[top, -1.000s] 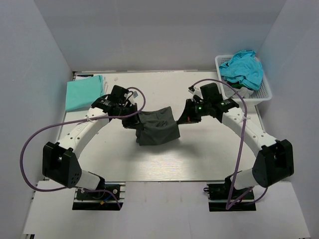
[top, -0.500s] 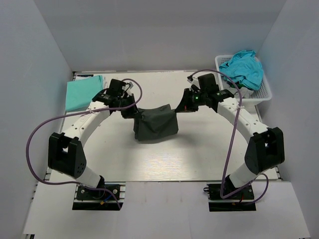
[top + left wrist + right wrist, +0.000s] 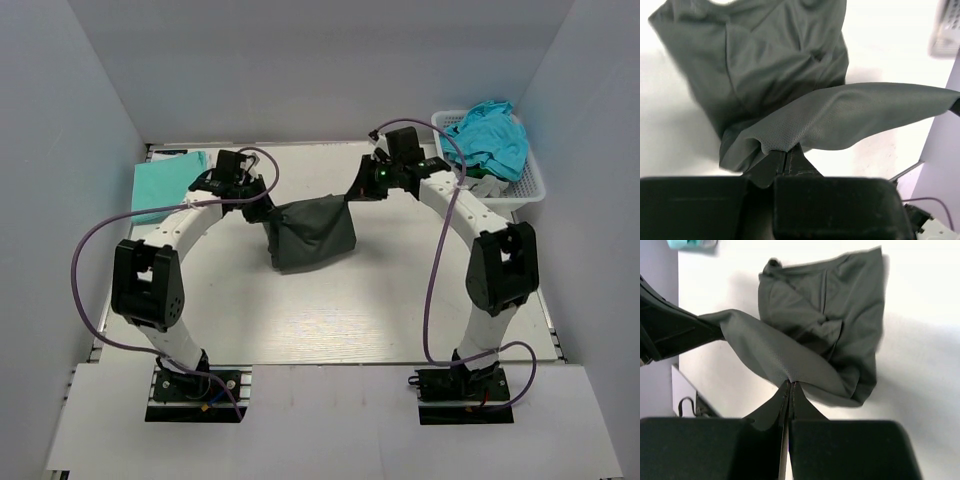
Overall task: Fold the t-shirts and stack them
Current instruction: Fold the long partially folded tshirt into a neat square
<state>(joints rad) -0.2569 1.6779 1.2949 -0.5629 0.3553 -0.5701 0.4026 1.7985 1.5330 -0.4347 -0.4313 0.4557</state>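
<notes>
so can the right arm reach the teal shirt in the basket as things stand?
Probably not yet. The basket with the teal shirt sits close beside the right arm, path clear, but the right fingers are shut on the grey shirt, stretched across to the left fingers.

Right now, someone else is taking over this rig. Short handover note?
Left gripper: jaws shut on one edge of the charcoal t-shirt.
Right gripper: jaws shut on the same edge, further along. The cloth is stretched between the two, the rest hanging bunched toward the table.
Mint-green t-shirt: lies flat at the far left, looks folded.
Teal t-shirt: crumpled in the white basket.
Done: apparently only the mint-green one.
Left: fold the charcoal one, stack it, then do what is in the basket.
</notes>
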